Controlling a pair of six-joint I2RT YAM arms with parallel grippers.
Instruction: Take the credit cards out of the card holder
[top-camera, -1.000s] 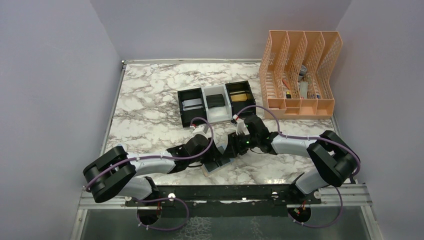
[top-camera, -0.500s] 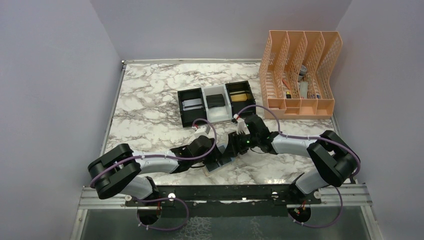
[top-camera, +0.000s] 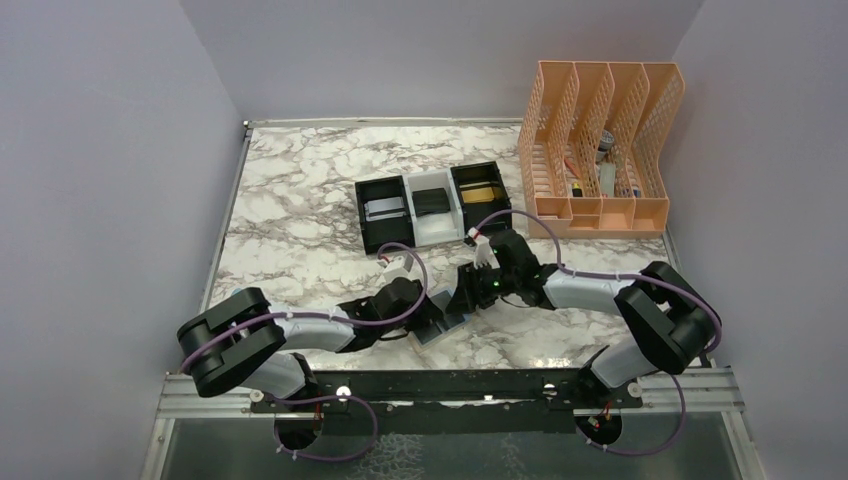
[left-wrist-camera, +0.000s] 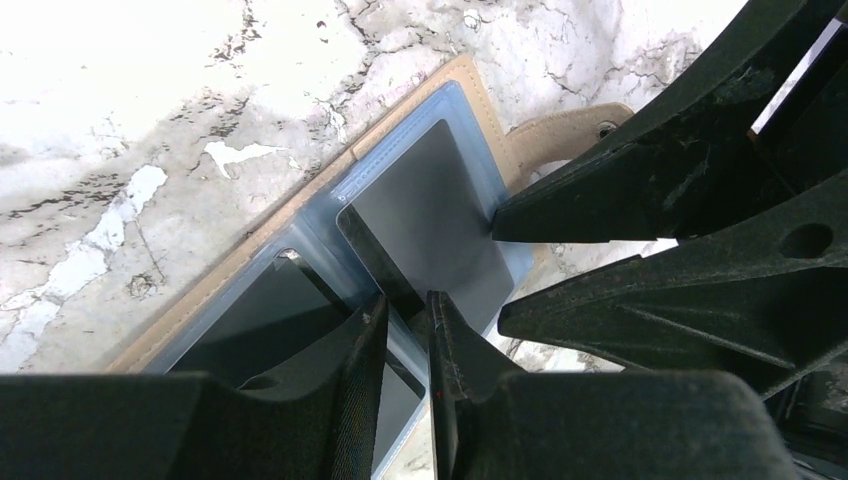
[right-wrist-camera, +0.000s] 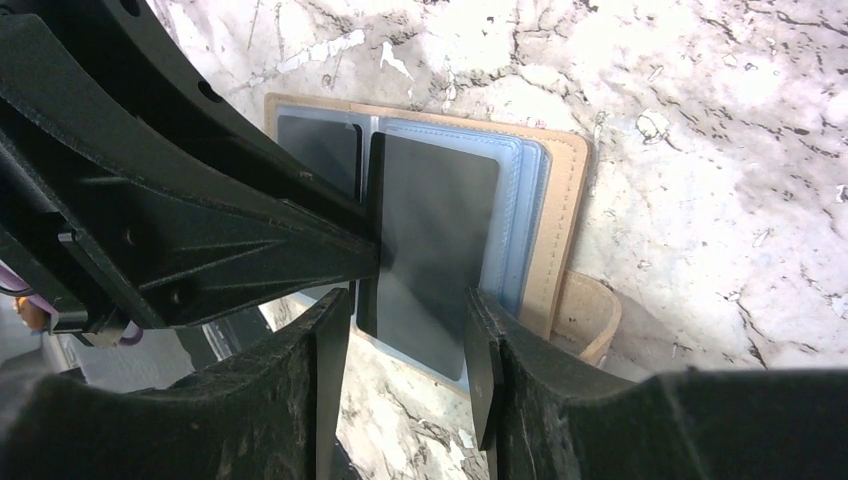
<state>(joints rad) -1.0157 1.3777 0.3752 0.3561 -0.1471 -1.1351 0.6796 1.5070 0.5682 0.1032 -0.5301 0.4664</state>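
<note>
The tan card holder (left-wrist-camera: 470, 85) lies open on the marble near the front edge, mostly hidden under both grippers in the top view (top-camera: 440, 334). A dark grey card (left-wrist-camera: 430, 215) sits in its bluish right pocket, with its left edge raised. My left gripper (left-wrist-camera: 405, 305) is closing on that edge. In the right wrist view the card (right-wrist-camera: 440, 230) lies over the holder (right-wrist-camera: 565, 220). My right gripper (right-wrist-camera: 405, 310) is open, its fingers on either side of the card's near end. One right fingertip (left-wrist-camera: 500, 225) is at the card's right edge.
A row of three small bins (top-camera: 432, 205) stands behind the grippers, with a silvery, a dark and a gold card in them. A peach mesh file organizer (top-camera: 600, 150) stands at the back right. The holder's strap loop (right-wrist-camera: 590, 320) sticks out at its side.
My left arm has drawn back a little to the left, its fingers still at the card. The right arm has barely moved.
</note>
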